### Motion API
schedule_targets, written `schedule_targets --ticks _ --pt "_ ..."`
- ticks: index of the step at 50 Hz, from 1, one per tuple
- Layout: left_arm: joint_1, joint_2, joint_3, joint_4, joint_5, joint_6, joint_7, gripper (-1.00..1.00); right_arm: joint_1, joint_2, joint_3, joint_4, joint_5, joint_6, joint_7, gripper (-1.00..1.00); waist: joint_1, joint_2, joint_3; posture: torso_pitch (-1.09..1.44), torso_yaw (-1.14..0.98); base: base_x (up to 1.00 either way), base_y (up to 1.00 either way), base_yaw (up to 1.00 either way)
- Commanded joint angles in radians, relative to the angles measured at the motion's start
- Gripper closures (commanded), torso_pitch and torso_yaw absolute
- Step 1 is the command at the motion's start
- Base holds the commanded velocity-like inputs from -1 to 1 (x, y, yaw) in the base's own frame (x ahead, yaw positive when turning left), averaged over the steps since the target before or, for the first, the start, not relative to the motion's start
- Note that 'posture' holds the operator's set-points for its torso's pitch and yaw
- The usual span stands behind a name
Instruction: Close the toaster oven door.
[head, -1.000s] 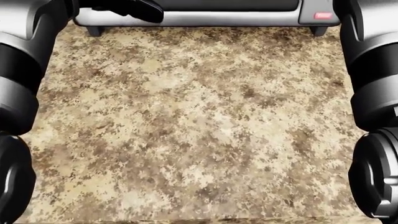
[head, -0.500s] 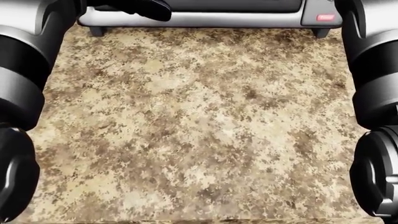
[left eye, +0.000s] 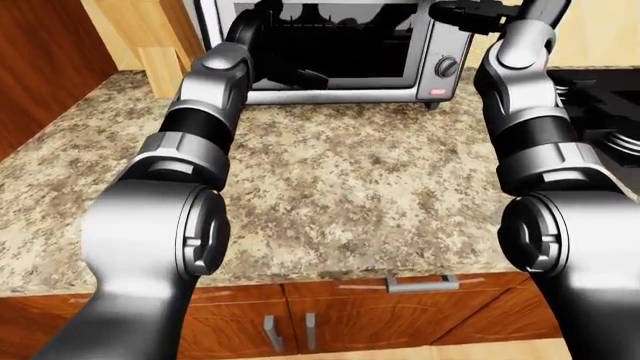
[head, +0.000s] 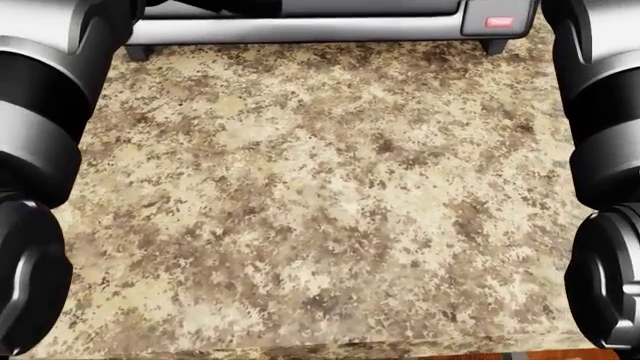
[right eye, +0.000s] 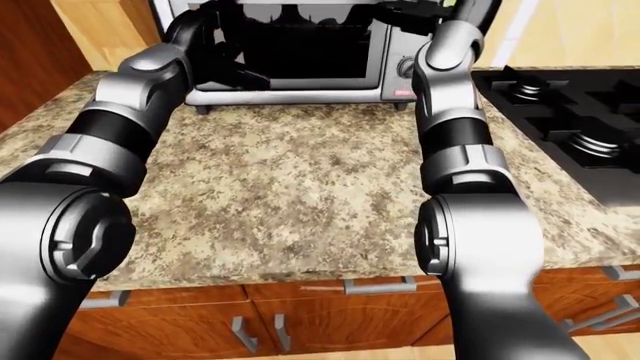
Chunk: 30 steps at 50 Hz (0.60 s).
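Note:
The silver toaster oven (left eye: 335, 91) stands at the top of the left-eye view on the speckled stone counter (left eye: 360, 172). Its dark glass door (left eye: 340, 45) stands upright against the front, and the rack shows through it; whether it is fully shut I cannot tell. My left hand (left eye: 303, 76) rests against the door's lower left with its black fingers spread, holding nothing. My right hand (left eye: 468, 15) is at the oven's upper right corner, fingers stretched leftward, partly cut by the view's top edge. The head view shows only the oven's base (head: 300, 28) and red button (head: 499, 22).
A black cooktop (right eye: 570, 112) with burners lies to the right of the oven. Wooden cabinetry (left eye: 40, 60) rises at the left, with a pale wooden block (left eye: 160, 67) beside the oven. Below the counter edge are wooden cabinet doors with metal handles (left eye: 420, 283).
In the head view the oven's base and red button have slid up and left as the camera shifted. The left hand's black fingers have drawn back towards that view's top edge.

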Motion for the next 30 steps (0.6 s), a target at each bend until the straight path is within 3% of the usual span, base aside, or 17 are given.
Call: schedule_targets --ticks 1,15,30 --pt "-0.061 0.038 0.005 -0.076 0.008 -0.076 0.063 -1.0 -0.043 -0.012 0.002 -0.037 -0.007 -0.026 0.001 -1.0 0.007 -0.005 -0.041 0.0 0.0 0.0 0.0 0.0" --pt "-0.071 0.026 0.012 -0.065 0.023 -0.071 0.1 -1.0 -0.047 -0.022 -0.001 -0.043 -0.002 -0.018 0.002 -1.0 0.005 -0.009 -0.041 0.0 0.0 0.0 0.0 0.0" --pt "-0.067 0.017 0.03 -0.055 0.032 -0.052 0.195 -1.0 -0.038 -0.023 -0.001 -0.049 0.001 -0.017 -0.002 -1.0 0.002 -0.007 -0.04 0.0 0.0 0.0 0.0 0.0"
